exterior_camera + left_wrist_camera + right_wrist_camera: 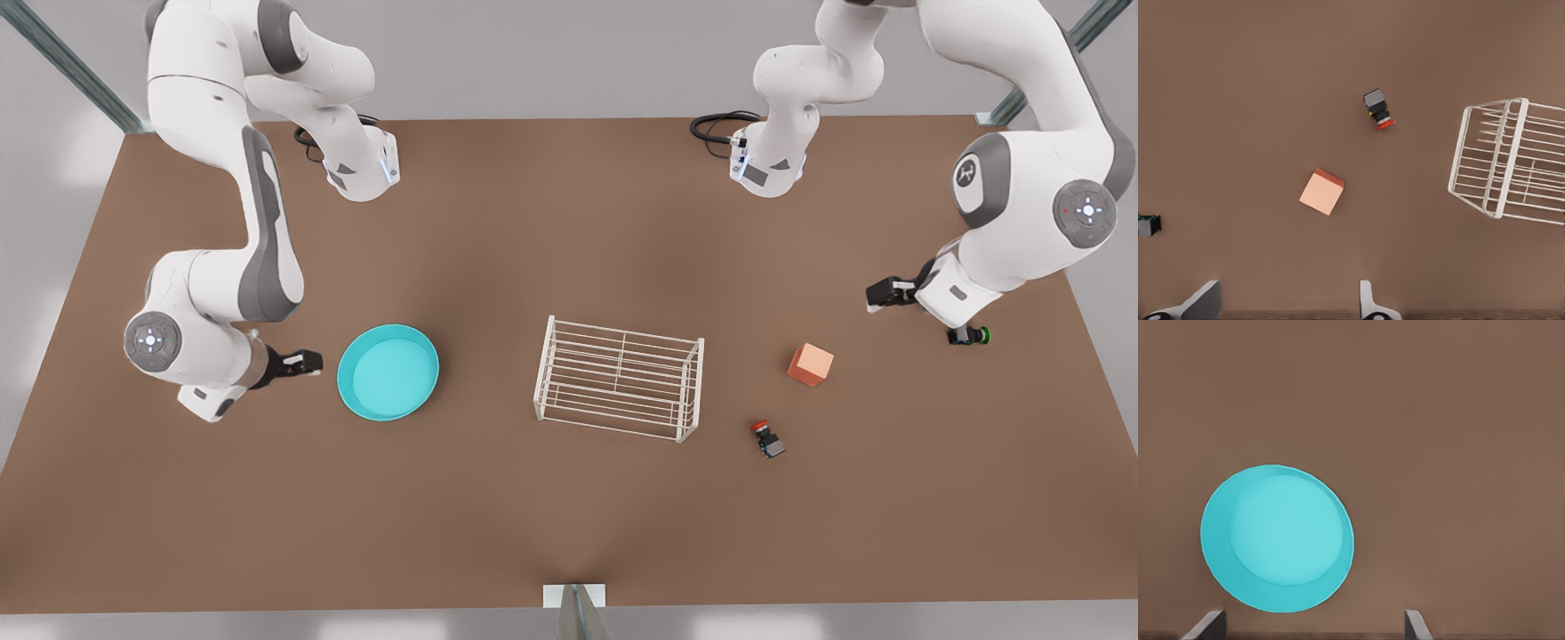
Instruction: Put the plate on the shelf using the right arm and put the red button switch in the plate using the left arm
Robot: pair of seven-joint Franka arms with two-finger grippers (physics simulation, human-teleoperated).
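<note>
On table | red button switch [768,439] lying sideways, cap toward shelf [620,378]

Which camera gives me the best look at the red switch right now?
The left wrist view: the red switch lies on its side on the table, black body and red cap both plain, between the cube and the shelf. The front view shows it too, but small, near the shelf's corner.

Orange cube [810,364] on brown table [569,516], green-capped switch [970,335] well apart toward the front view's right.
</note>
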